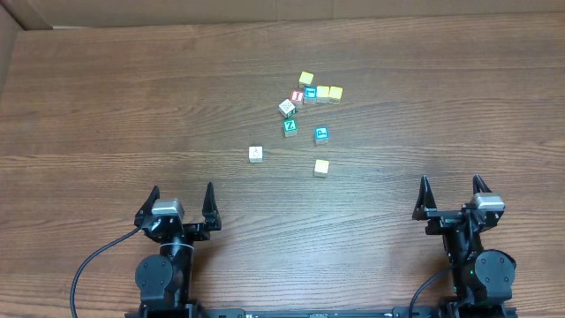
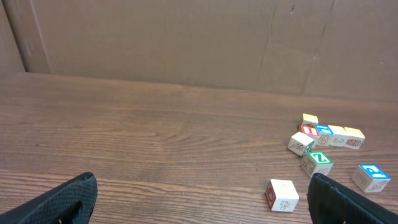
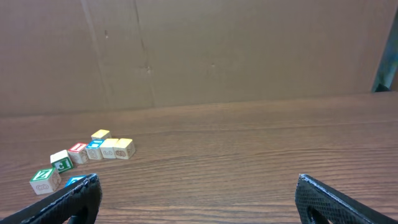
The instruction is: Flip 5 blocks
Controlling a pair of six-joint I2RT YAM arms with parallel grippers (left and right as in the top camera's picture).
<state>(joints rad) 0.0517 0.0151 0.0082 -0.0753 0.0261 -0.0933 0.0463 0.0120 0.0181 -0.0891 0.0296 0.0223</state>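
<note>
10 light, rigid blocks sit toward 12 o'clock; pinch opposite sides; left gripper and right gripper gape, empty.

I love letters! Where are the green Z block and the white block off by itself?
green Z block (image 1: 290, 126): overhead view, top face with the Z
lone white block (image 1: 256, 154): overhead view, middle of its top face
</note>
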